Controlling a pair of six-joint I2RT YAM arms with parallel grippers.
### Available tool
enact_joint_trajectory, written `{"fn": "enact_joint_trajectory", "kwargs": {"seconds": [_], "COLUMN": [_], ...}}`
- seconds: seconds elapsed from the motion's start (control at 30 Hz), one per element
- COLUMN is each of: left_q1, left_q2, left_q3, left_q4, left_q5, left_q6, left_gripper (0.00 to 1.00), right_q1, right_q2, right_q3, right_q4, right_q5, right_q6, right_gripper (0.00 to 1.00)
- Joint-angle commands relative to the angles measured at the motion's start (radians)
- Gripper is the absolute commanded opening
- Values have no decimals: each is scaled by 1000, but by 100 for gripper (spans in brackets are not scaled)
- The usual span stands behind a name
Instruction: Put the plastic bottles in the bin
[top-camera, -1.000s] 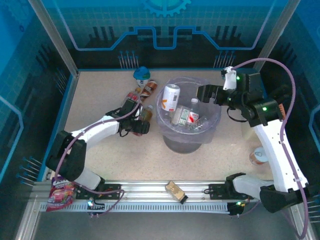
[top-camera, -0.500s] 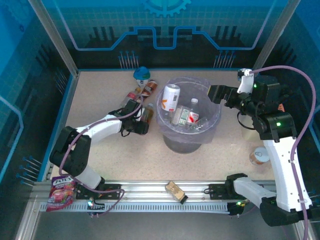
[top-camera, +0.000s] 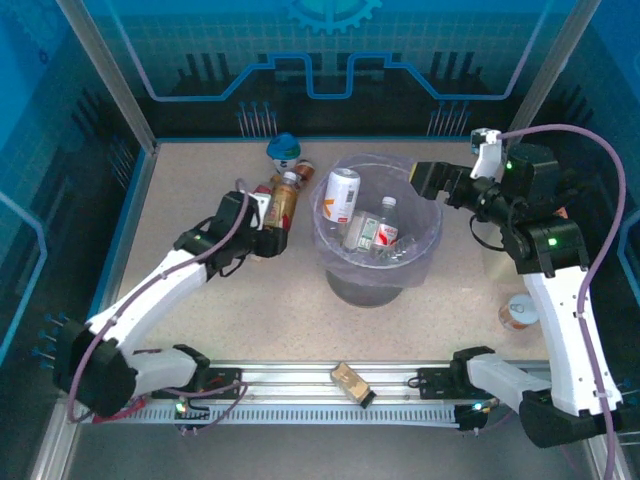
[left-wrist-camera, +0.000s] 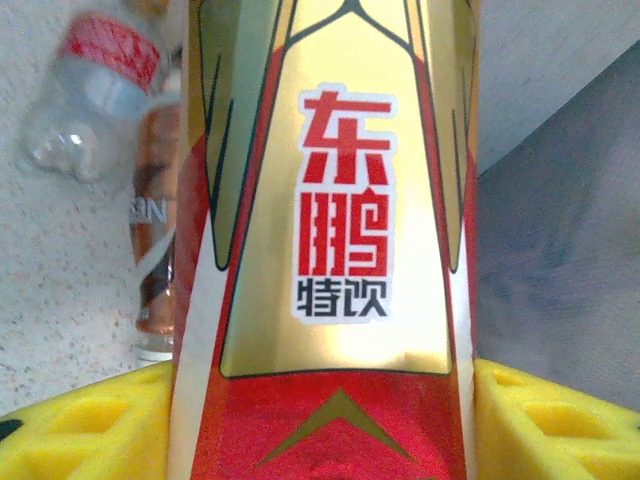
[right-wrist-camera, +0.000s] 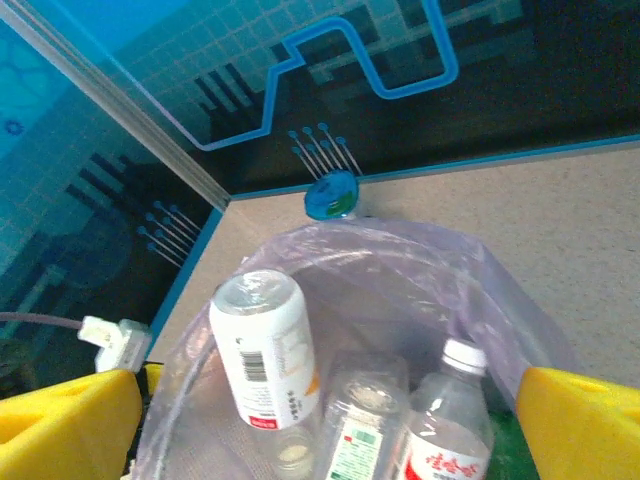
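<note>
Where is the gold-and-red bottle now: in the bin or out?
Out: the left fingers hold the gold-and-red bottle beside the bin.

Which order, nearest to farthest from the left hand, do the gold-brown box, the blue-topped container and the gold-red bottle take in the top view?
1. gold-red bottle, gripped in the left hand.
2. blue-topped container, behind it near the back wall.
3. gold-brown box, on the front rail.
</note>
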Motion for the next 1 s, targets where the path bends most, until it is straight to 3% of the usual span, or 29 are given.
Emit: {"fn": "enact_joint_trajectory", "kwargs": {"seconds": [0.0, 0.2, 0.33, 0.53, 0.7, 0.8, 0.97], "left_q1": [-2, -9, -31, -43, -51, -51, -52], "left_q2": [-128, -237, -279, -274, -261, -254, -242], "left_q3": [48, 85, 82, 61, 68, 68, 68], "left_q4": [13, 91, 125, 182, 196, 202, 216], "left_q5": [15, 196, 256, 360, 386, 385, 385], "left_q6": [-70, -89, -78, -73, -71, -68, -74], "left_gripper": [47, 46, 46, 44, 43, 42, 41], "right_q1": [84, 229, 322, 393, 421, 434, 432], "right_q2": [60, 181, 296, 433, 490, 505, 506], "right_q3": [59, 117, 215, 289, 303, 302, 300], "right_q4": [103, 235, 237, 301, 320, 320, 295], "right_q5": [-28, -36, -67, -149, -196, -212, -195], "right_q6": [23, 61, 56, 112, 149, 154, 148], "right_gripper": [97, 98, 100, 100, 100, 96, 81]}}
